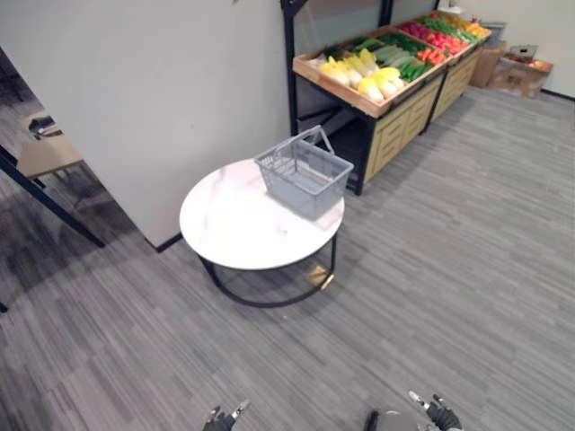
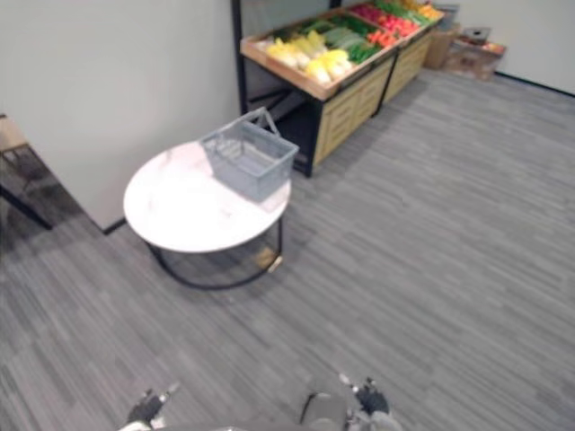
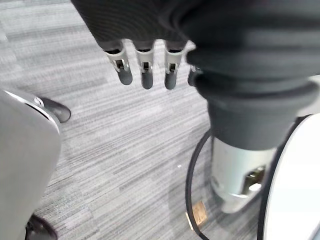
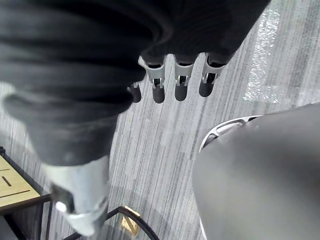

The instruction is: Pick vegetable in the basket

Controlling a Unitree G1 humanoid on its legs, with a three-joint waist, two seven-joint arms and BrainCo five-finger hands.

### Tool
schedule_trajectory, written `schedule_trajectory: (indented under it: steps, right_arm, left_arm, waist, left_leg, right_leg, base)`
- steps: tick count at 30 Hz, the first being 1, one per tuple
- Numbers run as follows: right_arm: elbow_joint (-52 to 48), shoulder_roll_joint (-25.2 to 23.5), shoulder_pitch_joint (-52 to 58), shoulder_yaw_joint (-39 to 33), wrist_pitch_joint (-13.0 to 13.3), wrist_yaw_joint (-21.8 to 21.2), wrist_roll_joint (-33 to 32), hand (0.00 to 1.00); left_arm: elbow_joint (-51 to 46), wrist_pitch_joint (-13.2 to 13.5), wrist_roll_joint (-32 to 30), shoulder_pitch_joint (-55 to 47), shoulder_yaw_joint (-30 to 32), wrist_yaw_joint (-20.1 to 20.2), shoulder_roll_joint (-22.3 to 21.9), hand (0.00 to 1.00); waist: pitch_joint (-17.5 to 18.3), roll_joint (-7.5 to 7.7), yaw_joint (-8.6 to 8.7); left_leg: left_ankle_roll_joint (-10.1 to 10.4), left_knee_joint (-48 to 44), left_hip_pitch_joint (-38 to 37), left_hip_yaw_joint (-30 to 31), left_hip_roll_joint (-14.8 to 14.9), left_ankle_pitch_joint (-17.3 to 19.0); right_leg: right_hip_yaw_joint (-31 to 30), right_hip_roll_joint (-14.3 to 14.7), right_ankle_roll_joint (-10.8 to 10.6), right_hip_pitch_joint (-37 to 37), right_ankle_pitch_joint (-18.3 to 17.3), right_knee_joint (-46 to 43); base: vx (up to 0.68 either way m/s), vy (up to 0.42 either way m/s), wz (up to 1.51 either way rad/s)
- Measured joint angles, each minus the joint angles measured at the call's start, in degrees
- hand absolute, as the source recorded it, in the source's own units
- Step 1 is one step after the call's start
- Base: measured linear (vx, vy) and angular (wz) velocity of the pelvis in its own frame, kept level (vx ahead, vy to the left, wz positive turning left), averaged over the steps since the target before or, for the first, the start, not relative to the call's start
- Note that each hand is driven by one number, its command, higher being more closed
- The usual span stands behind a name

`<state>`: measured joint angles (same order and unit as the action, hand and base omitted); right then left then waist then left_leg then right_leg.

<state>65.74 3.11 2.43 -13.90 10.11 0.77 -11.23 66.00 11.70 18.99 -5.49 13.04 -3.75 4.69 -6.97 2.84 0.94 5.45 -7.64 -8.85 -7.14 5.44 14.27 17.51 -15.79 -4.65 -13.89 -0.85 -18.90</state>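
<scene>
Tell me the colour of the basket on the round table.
Grey; the basket shows best in the left eye view.

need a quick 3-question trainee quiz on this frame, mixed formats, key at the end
1. True or false: the grey basket already holds a vegetable.
2. The basket stands on: A) a chair B) the round white table C) a shelf.
3. Fill in: the left hand and the right hand, fingers straight, hold ____.
Key: 1 false; 2 B; 3 nothing.
</scene>
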Motion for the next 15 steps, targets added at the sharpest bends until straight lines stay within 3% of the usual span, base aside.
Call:
schedule_trajectory:
  steps: [2, 4, 5, 9, 11, 13, 14, 15]
  right_arm:
    - [-1.6, 0.42, -0.59, 0.79, 0.07, 0.0, 0.16, 0.0]
    - [-1.92, 0.57, -1.08, 0.94, 0.02, -0.03, 0.22, 0.0]
    - [-1.93, 0.76, -1.37, 1.54, 0.01, -0.18, 0.18, 0.0]
    - [-1.11, 1.66, -1.27, 4.72, -0.04, -0.35, 0.33, 0.0]
    - [0.51, 2.42, -1.35, 6.06, -0.03, -0.58, 1.33, 0.0]
    - [0.73, 3.17, -1.24, 7.19, -0.05, -0.59, 2.38, 0.0]
    - [1.32, 3.76, -1.06, 7.81, -0.04, -0.62, 2.4, 0.0]
    - [1.81, 3.88, -1.12, 8.22, -0.07, -0.53, 2.37, 0.0]
  left_arm:
    - [-0.05, 0.15, -0.01, 0.1, 0.97, 0.12, -1.75, 0.0]
    - [0.15, 0.17, -0.08, 0.94, 1.01, 0.16, -2.86, 0.0]
    - [0.16, 0.3, -0.14, 0.99, 1.53, 0.07, -2.79, 0.0]
    - [0.31, 0.25, -0.07, 0.44, 3.77, -0.22, -3.09, 0.0]
    - [0.25, 0.27, 0.05, 0.28, 4.38, -0.39, -3.58, 0.0]
    - [0.04, 0.32, 1.22, 0.24, 4.47, -0.39, -3.6, 0.0]
    - [0.04, 0.5, 2.44, 0.3, 4.69, -0.38, -3.92, 0.0]
    - [0.05, 0.81, 3.12, 0.37, 4.8, -0.39, -3.92, 0.0]
  waist:
    - [-0.75, -2.47, -0.66]
    - [-1.19, -2.78, -0.9]
    - [-1.25, -2.62, -0.8]
    - [-0.34, -2.55, -0.79]
    - [0.77, -3.1, -0.89]
    - [0.93, -3.58, -0.84]
    - [0.49, -3.3, -0.99]
    - [0.26, -3.25, -1.25]
  left_leg:
    - [1.81, -0.15, -1.26, -2.6, 5.23, 0.79]
    - [3.25, 1.48, -2.15, -3.5, 6.02, -0.01]
    - [4.14, 2.25, -2.86, -3.41, 5.97, -0.63]
    - [3.91, -3.36, -0.53, -1.9, 6.77, -3.59]
    - [3.81, -11.55, 3.98, 0.96, 8.14, -4.87]
    - [3.36, -25.09, 10.68, 5.76, 9.01, -9.49]
    - [3.44, -32.37, 14.32, 7.31, 9.35, -14.76]
    - [3.6, -38.96, 16.9, 7.89, 9.4, -14.86]
  right_leg:
    - [0.69, 5.26, 1.81, 0.34, -2.51, -1.93]
    - [-0.52, 5.95, 2.27, -2.14, -5.24, -6.15]
    - [-1.35, 5.92, 2.7, -3.84, -9.37, -9.8]
    - [-0.6, 6.91, 2.9, -1.64, -11.55, -7.91]
    - [0.39, 8.25, 2.99, 0.36, -11.55, -4.86]
    - [1.61, 9.43, 3.37, 3.93, -11.75, -1.98]
    - [1.86, 10.17, 3.93, 6.4, -11.62, -0.14]
    - [1.5, 10.56, 5.14, 8.68, -11.59, 1.14]
  base:
    - [0.32, -0.419, -0.32]
    - [0.22, -0.314, -0.3]
    - [0.25, -0.35, -0.2]
    - [0.21, -0.269, 0.05]
    - [0.18, -0.191, 0.18]
    - [0.22, -0.194, 0.18]
    - [0.25, -0.138, -0.03]
    - [0.22, -0.071, -0.13]
